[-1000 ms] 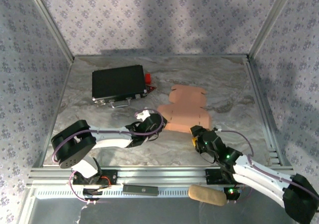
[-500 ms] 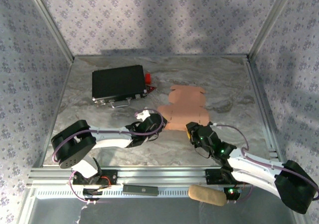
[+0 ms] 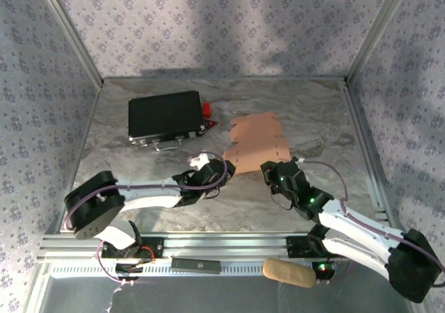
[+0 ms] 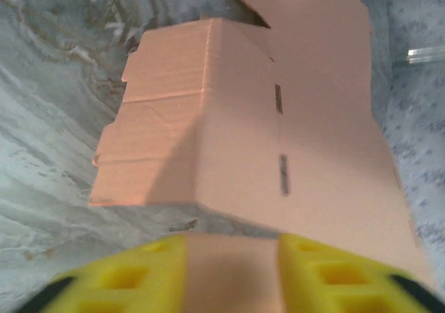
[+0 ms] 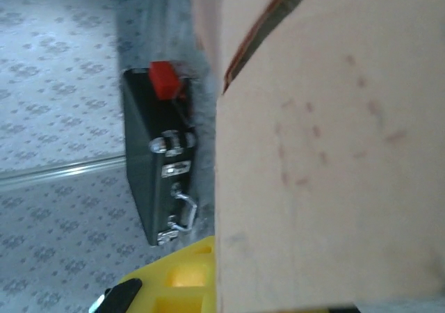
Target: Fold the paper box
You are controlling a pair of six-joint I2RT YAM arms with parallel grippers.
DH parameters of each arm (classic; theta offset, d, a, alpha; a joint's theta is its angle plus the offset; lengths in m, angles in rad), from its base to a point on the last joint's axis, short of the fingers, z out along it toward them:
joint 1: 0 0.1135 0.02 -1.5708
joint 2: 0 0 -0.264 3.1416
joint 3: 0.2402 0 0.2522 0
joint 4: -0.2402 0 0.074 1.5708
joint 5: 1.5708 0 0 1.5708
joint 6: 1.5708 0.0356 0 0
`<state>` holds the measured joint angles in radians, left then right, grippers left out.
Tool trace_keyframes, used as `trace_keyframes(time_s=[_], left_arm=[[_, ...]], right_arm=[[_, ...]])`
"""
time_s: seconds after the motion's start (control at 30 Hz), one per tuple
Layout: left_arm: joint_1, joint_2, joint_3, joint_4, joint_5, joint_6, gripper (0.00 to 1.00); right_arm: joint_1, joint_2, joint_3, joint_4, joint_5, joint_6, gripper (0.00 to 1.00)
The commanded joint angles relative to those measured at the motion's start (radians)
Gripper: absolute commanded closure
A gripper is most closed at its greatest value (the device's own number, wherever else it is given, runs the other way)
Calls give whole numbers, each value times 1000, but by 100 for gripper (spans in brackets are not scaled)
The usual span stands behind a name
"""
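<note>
- A tan oblong pad lies on the ribbed metal rail at the front, beside the right arm's base.
- The left gripper reaches to the near-left corner of the paper box. In its wrist view the yellow fingers stand apart, with salmon cardboard showing in the gap, so nothing is clamped.
- The right gripper sits at the near-right edge of the same sheet, jaws closed on the cardboard. Its wrist view has a yellow finger pressed against a panel that rises close to the lens.
- The paper box is not formed. It is a die-cut sheet near the middle of the table, right of centre. One panel is bent along a crease, two short slots are cut in it, and flaps spread toward the back.
- Further back and to the left is a black case, lid shut, latches and handle on its near side; its contents cannot be told.
- A small red piece touches the case's right end.
- The tabletop is grey veined marble, bounded by metal posts and walls in pale floral print.
</note>
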<state>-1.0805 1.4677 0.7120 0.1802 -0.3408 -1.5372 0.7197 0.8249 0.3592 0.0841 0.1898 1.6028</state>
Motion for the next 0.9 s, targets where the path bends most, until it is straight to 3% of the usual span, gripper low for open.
trace_keyframes(time_s=[0.0,0.2,0.4,0.6,0.77,0.87], left_arm=[[-18,-158,113,-275,-88,91,44],[-18,-409,192,-551,-188,208,23],[4,-557,198,-662,-228,284,27],[43,-645,166,-733,-206,279,28],[85,-677,153,-786,-155,281,28],[131,-671,150,-793,-94,295,29]], right_arm=[[-61,-67,128,-230,-22,-106,100],[-157,-56,400,-511,-128,-261,100],[-152,0,683,-825,-177,-302,100],[-114,-26,825,-1010,-243,-269,100],[-130,-21,775,-934,-401,-127,100],[-194,114,815,-872,-429,-139,100]])
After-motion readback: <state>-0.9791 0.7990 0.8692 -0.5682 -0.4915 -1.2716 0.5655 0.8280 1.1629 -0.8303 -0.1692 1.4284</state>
